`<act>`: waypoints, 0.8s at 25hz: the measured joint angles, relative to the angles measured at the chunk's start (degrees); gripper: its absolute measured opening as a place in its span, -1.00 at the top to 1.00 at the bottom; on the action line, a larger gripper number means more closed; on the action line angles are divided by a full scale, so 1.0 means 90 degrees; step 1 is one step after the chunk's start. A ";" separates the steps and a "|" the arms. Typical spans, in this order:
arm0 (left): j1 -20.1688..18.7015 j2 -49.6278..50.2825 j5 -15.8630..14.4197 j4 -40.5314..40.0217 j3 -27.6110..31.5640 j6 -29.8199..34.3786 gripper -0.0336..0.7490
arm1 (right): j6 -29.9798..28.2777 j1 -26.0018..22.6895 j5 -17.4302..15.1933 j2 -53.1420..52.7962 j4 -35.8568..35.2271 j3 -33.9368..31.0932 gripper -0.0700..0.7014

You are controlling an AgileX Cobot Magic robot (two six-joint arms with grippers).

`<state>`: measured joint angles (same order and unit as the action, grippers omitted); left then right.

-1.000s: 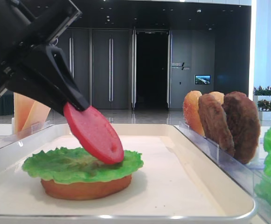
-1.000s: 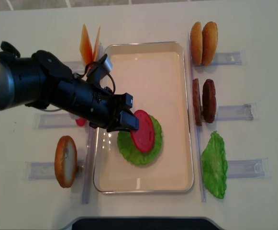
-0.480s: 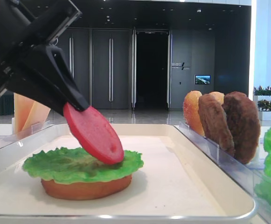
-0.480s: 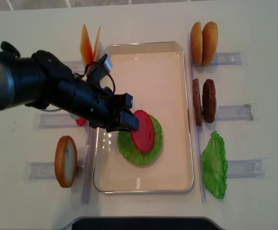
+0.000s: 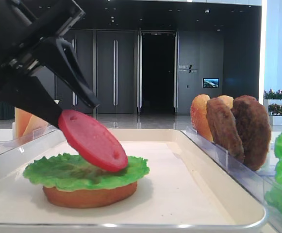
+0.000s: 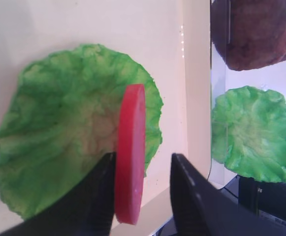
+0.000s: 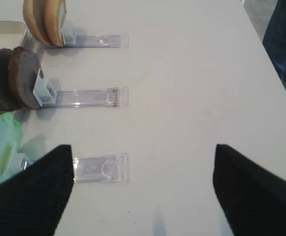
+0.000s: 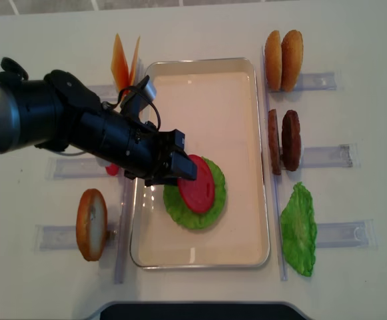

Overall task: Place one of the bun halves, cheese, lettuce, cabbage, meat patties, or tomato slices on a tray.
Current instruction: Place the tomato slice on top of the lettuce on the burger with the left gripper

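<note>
We saw the big off-white tray (image 8: pixel 200 67) in the middle of the top view. The green ruffled lettuce leaf (image 8: pixel 194 215) lay on a bun half there. The flat red tomato slice (image 8: pixel 197 184) leaned on it, nearly placed. Our left gripper (image 5: pixel 75 111) had its jaws partly apart, one still touching the slice.

Left arm (image 8: pixel 40 127): black, reaching in from the left edge and angled down toward the middle of the overhead view. Left gripper (image 8: pixel 182 168): at the arm's tip, jaws parted, one finger (image 5: pixel 70 68) raised above the other in the low view. Right gripper (image 7: pixel 143 191): seen only from its wrist camera, two dark fingers (image 7: pixel 34 196) spread wide apart, nothing between them.
</note>
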<state>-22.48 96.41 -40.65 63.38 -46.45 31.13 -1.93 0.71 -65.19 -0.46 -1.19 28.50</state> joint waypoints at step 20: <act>0.0000 0.0000 -0.0044 -0.0118 0.0000 -0.0386 -0.67 | 0.0000 0.0000 0.0000 0.0000 0.0000 0.0000 -0.68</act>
<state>-22.48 96.41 -41.05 62.32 -46.45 27.66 -1.93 0.71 -65.19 -0.46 -1.19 28.50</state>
